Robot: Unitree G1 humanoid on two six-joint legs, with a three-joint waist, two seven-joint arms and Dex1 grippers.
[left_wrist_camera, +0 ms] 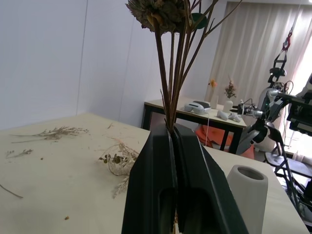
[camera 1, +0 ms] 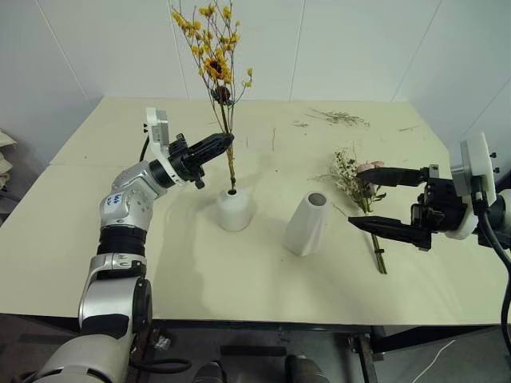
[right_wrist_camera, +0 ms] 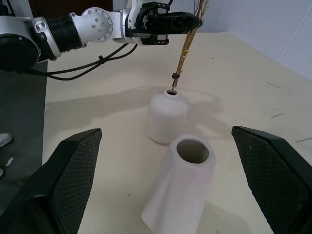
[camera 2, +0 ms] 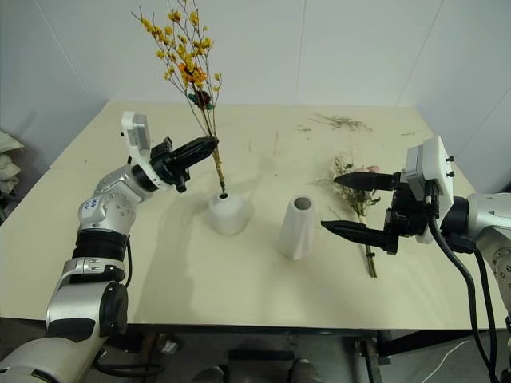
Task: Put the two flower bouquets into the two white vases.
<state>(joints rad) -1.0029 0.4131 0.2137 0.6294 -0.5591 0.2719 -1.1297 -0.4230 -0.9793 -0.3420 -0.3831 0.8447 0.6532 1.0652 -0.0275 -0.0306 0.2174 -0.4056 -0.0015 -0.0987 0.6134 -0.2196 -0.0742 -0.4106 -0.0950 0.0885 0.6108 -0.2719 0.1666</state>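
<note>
Stems of the yellow bunch (camera 1: 214, 56), clenched in the left gripper (camera 1: 226, 142), sit with their tips at the hole of the round vase (camera 1: 236, 209). If they splay or miss that small hole, pushing down could tip the vase. The right gripper (camera 1: 382, 199) hangs spread wide above the pink bunch (camera 1: 357, 182) lying beside the cone vase (camera 1: 306, 223).

The left arm reaches up from the lower left of the frame, its left gripper (camera 1: 226, 142) pinched tight at centre left. At the right edge, the right gripper (camera 1: 362, 199) points leftward, fingers spread wide.
</note>
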